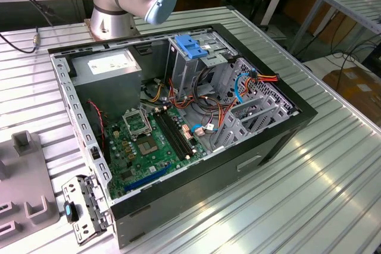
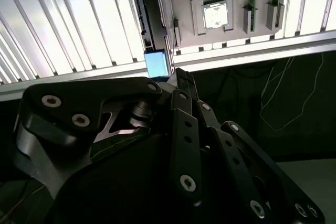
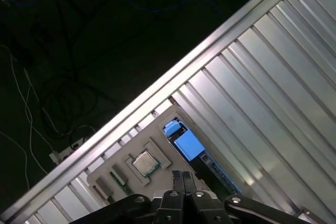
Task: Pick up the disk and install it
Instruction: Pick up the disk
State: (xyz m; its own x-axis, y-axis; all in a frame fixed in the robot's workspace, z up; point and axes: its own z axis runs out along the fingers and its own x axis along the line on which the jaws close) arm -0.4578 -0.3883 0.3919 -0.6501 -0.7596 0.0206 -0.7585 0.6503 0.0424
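The disk (image 3: 185, 143) looks to stand on its edge in a slot of a grey fixture plate (image 3: 157, 148); I see its blue plastic end and a long dark body with a blue rail. In the second wrist view the disk (image 2: 157, 62) shows as a pale blue block with a dark strip behind it. My gripper (image 3: 182, 174) hovers well above the plate, beside the disk's blue end, its black fingertips pressed together with nothing between them. The second wrist view shows the gripper (image 2: 181, 76) apart from that blue end.
An open computer case (image 1: 178, 105) lies on the ribbed metal table (image 1: 309, 188), with a grey drive cage and blue latch (image 1: 190, 46), a grey power box (image 1: 110, 66) and loose cables. A processor chip (image 3: 146, 163) sits in the fixture plate (image 1: 24, 176). The table edge (image 3: 173, 74) runs close by.
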